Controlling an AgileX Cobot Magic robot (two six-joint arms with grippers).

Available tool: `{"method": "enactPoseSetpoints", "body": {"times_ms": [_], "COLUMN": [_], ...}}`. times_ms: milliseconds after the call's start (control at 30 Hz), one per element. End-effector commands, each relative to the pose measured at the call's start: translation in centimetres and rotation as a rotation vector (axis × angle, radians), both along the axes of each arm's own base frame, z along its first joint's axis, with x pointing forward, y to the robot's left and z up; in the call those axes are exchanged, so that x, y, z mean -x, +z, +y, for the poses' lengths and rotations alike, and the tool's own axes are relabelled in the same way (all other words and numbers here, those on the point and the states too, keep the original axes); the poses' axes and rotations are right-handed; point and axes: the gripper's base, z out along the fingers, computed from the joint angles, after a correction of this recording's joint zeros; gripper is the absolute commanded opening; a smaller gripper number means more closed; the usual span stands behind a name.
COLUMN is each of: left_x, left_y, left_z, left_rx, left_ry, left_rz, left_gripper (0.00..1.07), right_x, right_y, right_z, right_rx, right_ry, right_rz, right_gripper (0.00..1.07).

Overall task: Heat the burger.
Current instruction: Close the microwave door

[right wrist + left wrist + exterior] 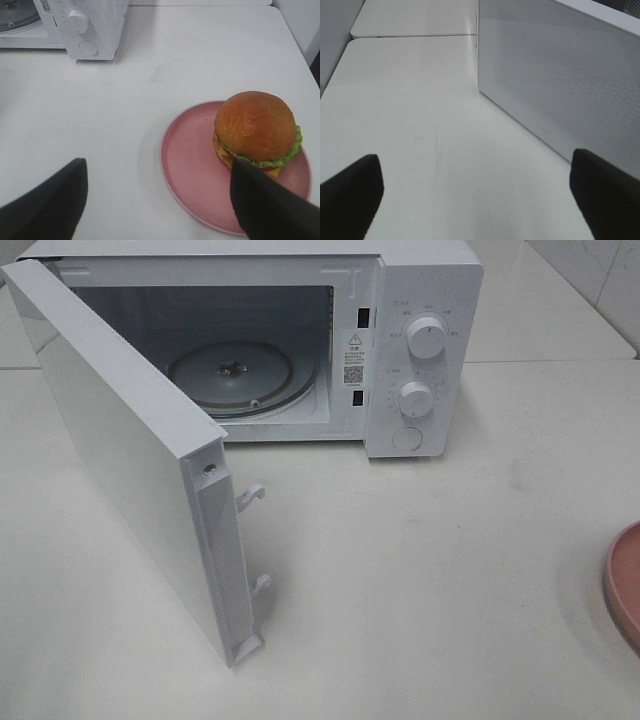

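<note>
Burger (256, 131) on pink plate (187, 167) sits before the spread, empty right end effector (159, 200), seemingly untouched.

The burger (256, 134) appears only in the right wrist view, in the lower right of the frame. It is round, with a shiny golden-brown domed top bun lightly mottled with darker patches. Below the bun a ruffle of green lettuce pokes out along the right and lower edge, with a strip of yellow and a bit of red showing beneath it on the lower left side. It sits upright and whole on a flat pink plate (187, 165), set toward the plate's upper right part rather than its centre. A dark fingertip in the foreground covers its lower edge.
</note>
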Motion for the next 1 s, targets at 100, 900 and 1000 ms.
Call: {"method": "enactPoseSetpoints", "body": {"times_ms": [100,900,1000], "left_x": [-1.9,-10.5,-11.2], "left_y": [0.9,-3.9,-4.7], "left_z": [0.1,1.8,2.1], "left_rx": [0.029,0.025,0.011], "left_ry": [0.012,0.162,0.192], "left_rz": [-0.052,-0.211,-0.248], "left_gripper": [0.60,0.00,0.00], "right_x": [0.3,0.3,0.3], "right_y": [0.0,0.0,0.0], "right_z": [0.0,0.0,0.0], "right_rx": [0.009,0.009,0.009], "right_ry": [-0.002,-0.002,-0.002], "right_rz": [-0.032,-0.032,-0.032], "right_gripper": [0.75,0.75,0.75]}}
